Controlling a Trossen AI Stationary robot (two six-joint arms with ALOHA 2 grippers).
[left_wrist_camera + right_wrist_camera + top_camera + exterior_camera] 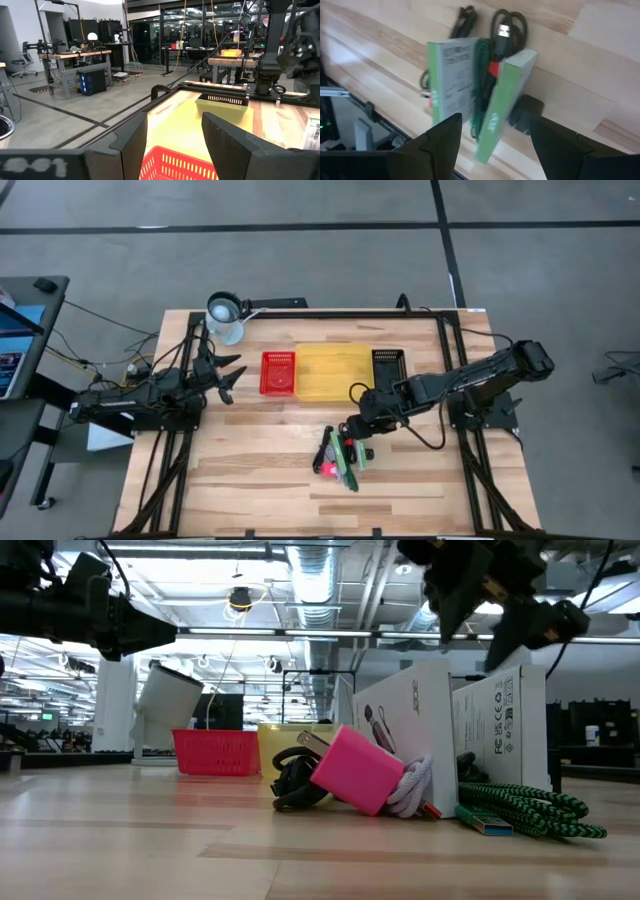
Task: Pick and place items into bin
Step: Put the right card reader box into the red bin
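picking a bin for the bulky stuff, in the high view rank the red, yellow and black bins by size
1. yellow bin, clearly largest
2. red bin and black bin look about alike, so no ranking between them

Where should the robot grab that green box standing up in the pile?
Probably from above, across its thin width: the nearer green box stands on edge beside a second one, so the open right end effector, hovering over it, could straddle its top edge.

Pink charger block [357, 769] against black cable coil [292, 780], green braided cable [520, 807] beside two upright boxes [455, 730].
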